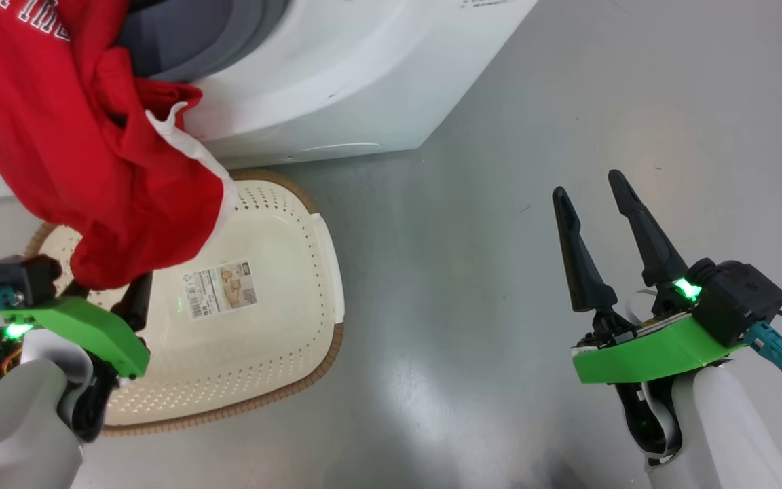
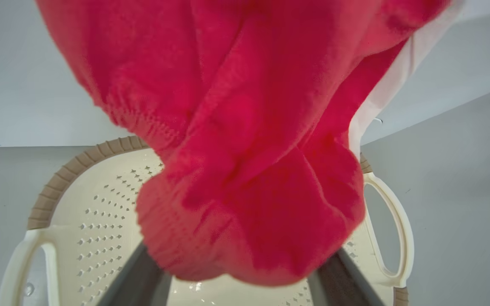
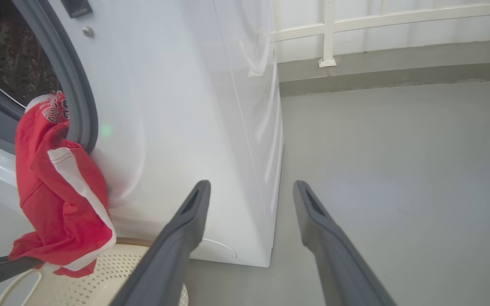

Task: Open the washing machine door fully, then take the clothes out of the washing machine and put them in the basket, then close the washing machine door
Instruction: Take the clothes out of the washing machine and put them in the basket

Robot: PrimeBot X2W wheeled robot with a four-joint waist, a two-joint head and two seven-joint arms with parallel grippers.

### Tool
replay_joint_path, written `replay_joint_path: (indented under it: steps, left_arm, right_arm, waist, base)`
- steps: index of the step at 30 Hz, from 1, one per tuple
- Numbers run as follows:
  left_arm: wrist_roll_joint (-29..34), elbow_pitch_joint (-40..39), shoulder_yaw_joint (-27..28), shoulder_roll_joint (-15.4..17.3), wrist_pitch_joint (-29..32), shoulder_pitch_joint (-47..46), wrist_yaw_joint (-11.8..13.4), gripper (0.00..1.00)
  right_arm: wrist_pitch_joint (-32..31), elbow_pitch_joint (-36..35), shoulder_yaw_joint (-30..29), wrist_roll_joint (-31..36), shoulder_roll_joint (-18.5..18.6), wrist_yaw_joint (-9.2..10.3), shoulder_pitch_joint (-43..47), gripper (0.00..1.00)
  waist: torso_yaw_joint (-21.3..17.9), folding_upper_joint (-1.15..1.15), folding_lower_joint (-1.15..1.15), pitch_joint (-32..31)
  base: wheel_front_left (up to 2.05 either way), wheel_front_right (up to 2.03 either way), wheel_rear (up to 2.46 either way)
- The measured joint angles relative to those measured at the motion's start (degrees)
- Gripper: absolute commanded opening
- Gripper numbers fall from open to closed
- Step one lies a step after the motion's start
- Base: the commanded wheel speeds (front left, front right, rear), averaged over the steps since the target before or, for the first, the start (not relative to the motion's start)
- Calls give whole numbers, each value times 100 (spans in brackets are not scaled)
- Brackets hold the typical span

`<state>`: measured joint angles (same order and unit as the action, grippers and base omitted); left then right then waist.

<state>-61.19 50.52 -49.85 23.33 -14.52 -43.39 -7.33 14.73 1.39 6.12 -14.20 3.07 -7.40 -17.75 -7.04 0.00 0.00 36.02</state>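
Note:
Red clothes (image 1: 92, 156) hang out of the washing machine (image 1: 337, 75) mouth, their lower end over the cream basket (image 1: 282, 285) on the floor below. My left gripper (image 1: 106, 288) is above the basket's near-left part. In the left wrist view its dark fingers (image 2: 143, 276) stand wide apart, open, with the bunched clothes (image 2: 245, 148) hanging loose between them over the basket (image 2: 100, 204). My right gripper (image 1: 588, 185) is open and empty, off to the right over bare floor. Its own view shows the right gripper (image 3: 251, 185) facing the washing machine (image 3: 177, 106) corner, the clothes (image 3: 58, 199) draped from the grey ring. The washing machine door is out of view.
Grey floor (image 1: 499, 204) stretches to the right of the machine and basket. A white railing (image 3: 326, 34) and a low grey kerb run along the far wall. The basket (image 3: 121, 272) sits tight against the machine's front.

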Motion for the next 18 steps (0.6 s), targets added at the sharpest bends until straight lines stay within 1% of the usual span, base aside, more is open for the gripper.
replay_joint_path:
  steps: [3,6,7,18]
  left_arm:
    - [18,-169,245,-1,0,99,0,100]
    - [175,-386,538,1,0,230,0,100]
    - [308,-564,781,2,0,327,0,100]
    - [1386,-1703,2304,-34,0,1089,0,100]
  right_arm:
    - [0,13,-26,2,1,0,0,100]
    - [0,21,-89,11,1,0,1,100]
    - [0,23,-111,22,3,0,1,100]
    - [0,74,-141,80,7,0,9,100]
  waist:
    - [32,0,0,-26]
    - [65,0,0,-59]
    - [86,0,0,-87]
    - [222,0,0,-311]
  base:
    - [0,0,0]
    - [0,0,0]
    - [0,0,0]
    - [0,0,0]
